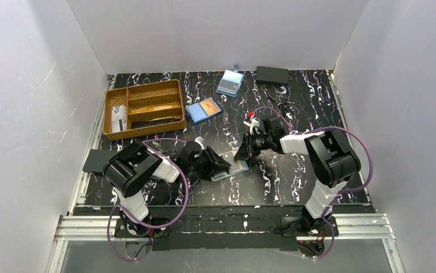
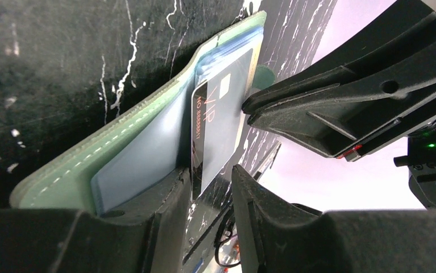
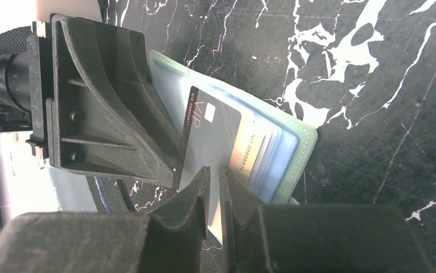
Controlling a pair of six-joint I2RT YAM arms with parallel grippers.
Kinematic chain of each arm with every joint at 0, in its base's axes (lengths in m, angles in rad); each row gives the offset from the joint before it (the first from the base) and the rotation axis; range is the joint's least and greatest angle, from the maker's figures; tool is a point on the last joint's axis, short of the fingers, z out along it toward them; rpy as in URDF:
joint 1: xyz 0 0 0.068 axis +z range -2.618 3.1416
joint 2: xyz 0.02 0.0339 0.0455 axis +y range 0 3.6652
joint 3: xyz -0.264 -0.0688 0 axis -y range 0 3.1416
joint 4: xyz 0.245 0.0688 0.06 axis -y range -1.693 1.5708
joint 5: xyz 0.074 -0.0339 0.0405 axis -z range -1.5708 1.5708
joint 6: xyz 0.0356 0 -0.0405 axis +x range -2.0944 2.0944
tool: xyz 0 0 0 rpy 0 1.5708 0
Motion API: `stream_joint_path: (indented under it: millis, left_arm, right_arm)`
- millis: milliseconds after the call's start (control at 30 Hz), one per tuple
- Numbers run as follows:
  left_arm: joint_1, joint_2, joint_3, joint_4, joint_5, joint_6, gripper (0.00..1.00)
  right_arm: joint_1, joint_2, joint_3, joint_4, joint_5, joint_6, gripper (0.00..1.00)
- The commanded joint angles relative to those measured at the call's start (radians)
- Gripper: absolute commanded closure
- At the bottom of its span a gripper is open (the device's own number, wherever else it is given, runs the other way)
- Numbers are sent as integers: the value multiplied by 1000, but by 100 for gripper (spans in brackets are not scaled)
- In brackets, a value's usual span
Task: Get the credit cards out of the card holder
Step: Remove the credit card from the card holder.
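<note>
The teal-green card holder (image 1: 233,169) lies open on the marbled table between my two grippers, its blue pockets showing (image 2: 79,165) (image 3: 300,142). A dark credit card marked VIP (image 2: 221,125) (image 3: 212,131) sticks partway out of it, and more credit cards (image 3: 249,151) stay tucked in the pockets. My right gripper (image 3: 215,172) (image 1: 244,152) is shut on the dark card's free edge. My left gripper (image 2: 211,170) (image 1: 218,165) stands open, one finger (image 2: 164,199) resting on the holder's inner pocket, with the card's corner in the gap.
A cork divider tray (image 1: 111,114) sits at the back left. Beside it lie a bright blue holder with an orange card (image 1: 203,110) and a pale-blue holder (image 1: 229,83). A dark box (image 1: 272,74) is at the back right. White walls close in three sides.
</note>
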Motion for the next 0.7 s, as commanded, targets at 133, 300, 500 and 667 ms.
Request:
stream_joint_path:
  millis: [133, 300, 500, 667]
  left_arm:
    - [33, 61, -62, -26, -74, -29, 70]
    - [40, 68, -76, -4, -76, -31, 82]
    - [47, 66, -100, 11, -71, -17, 100]
    - [55, 48, -132, 24, -57, 14, 100]
  right_arm:
    - [23, 78, 21, -99, 22, -9, 79]
    - [24, 74, 20, -104, 36, -17, 79]
    - [23, 75, 26, -134, 107, -33, 79]
    - [23, 97, 47, -191, 195, -65, 77]
